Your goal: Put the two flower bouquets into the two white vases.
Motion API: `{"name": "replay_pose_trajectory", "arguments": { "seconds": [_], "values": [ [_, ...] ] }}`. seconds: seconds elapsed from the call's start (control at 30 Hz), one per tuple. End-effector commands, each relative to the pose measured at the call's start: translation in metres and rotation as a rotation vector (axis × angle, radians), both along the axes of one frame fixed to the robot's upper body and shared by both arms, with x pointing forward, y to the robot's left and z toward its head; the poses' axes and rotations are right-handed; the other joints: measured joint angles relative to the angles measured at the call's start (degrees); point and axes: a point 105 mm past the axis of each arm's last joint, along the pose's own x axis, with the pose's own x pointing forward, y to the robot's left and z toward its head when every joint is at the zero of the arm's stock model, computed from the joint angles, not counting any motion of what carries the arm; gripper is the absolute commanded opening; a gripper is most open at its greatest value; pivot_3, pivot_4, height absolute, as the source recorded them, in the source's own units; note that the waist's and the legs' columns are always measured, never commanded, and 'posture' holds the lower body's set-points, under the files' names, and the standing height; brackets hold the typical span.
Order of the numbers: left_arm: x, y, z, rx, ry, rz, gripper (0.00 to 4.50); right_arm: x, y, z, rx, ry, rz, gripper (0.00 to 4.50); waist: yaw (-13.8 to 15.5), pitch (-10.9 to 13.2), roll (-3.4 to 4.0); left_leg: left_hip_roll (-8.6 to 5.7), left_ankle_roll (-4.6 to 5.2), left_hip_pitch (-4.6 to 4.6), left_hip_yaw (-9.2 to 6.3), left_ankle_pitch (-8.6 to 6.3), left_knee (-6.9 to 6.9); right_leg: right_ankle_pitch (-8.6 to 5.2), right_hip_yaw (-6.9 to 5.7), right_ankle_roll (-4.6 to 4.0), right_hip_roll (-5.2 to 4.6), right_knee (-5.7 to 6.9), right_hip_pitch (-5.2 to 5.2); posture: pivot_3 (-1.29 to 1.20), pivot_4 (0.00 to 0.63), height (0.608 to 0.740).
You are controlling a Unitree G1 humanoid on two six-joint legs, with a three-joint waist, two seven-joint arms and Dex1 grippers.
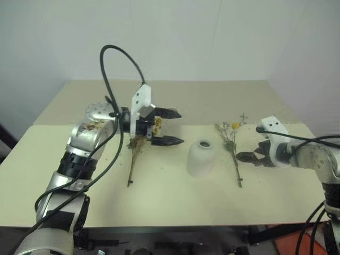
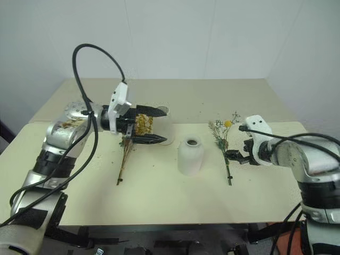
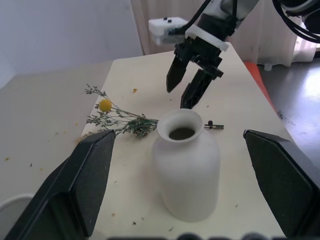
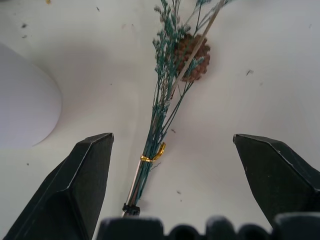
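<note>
The right gripper (image 4: 172,200) sits nearest the lens in its own wrist view, both black fingers spread wide and empty, and framed between them lies the green sprig bunch (image 4: 162,105) flat on the cream table (image 1: 159,202), its thin stems bound by a small gold tie with a pinecone higher up beside them. In the head views this bunch (image 2: 223,141) lies just right of the rounded white vase (image 2: 190,155), with its yellow ball toward the far end and its stem tips pointing toward the robot. It looks very light, brittle and easy to shed; the bound stems near the tie seem the sensible place to pinch, since the sprigs above would likely crush or slip. The yellow-orange bunch (image 1: 139,146) lies left of the rounded vase, its thin brown stems trailing toward the robot, and it likely handles the same way: dry, flimsy, best taken low on the stems. The left gripper (image 1: 167,127) hovers above that bunch's head with its fingers wide apart, pointing toward the rounded vase and holding nothing. A second white vase (image 2: 166,127) stands partly hidden behind the left gripper. Both vases are empty and upright; they look stiff and breakable.
</note>
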Motion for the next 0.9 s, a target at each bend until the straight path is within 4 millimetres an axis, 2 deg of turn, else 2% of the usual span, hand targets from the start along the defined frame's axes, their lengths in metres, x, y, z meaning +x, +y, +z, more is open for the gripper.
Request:
{"name": "replay_pose_trajectory", "arguments": {
  "seconds": [0.03, 0.3, 0.57, 0.7, 0.9],
  "values": [
    [-0.001, -0.016, 0.012, 0.03, -0.012, -0.048, 4.49, 0.009, -0.003, 0.002, -0.015, 0.027, -0.033, 4.49, 0.0, 0.0, 0.0, 0.0, 0.0, -0.02, 0.0, 0.0, 0.0, 0.0, 0.0, 0.0, 0.0, 0.0, -0.02, 0.0, 0.15, 0.74],
    [-0.004, -0.036, 0.01, 0.073, -0.026, -0.106, 4.49, 0.028, -0.001, -0.013, 0.0, 0.156, -0.057, 4.49, -0.2, 0.0, 0.01, -0.01, 0.02, -0.02, 0.03, -0.01, 0.0, 0.01, 0.03, 0.01, -0.01, 0.03, -0.07, 0.0, 0.15, 0.74],
    [-0.01, -0.046, 0.012, 0.072, -0.01, -0.147, 4.49, 0.034, 0.011, -0.032, -0.032, 0.257, 0.029, 4.49, -0.2, 0.0, 0.02, -0.02, 0.02, -0.07, 0.01, -0.01, 0.01, 0.01, 0.01, 0.02, -0.02, 0.03, -0.1, 0.0, 0.15, 0.74],
    [-0.012, -0.049, 0.01, 0.083, -0.013, -0.163, 4.5, 0.033, 0.019, -0.036, -0.051, 0.291, 0.071, 3.61, -0.3, 0.0, 0.02, -0.01, 0.02, -0.05, 0.0, -0.01, 0.01, 0.01, 0.01, 0.02, -0.01, 0.04, -0.1, 0.0, 0.15, 0.74],
    [-0.012, -0.051, 0.008, 0.079, -0.01, -0.163, 4.5, 0.034, 0.023, -0.034, -0.068, 0.312, 0.102, 1.5, -0.3, 0.0, 0.02, -0.01, 0.02, -0.04, -0.01, -0.01, 0.01, 0.02, 0.0, 0.02, -0.01, 0.06, -0.1, 0.0, 0.15, 0.74]
  ]
}}
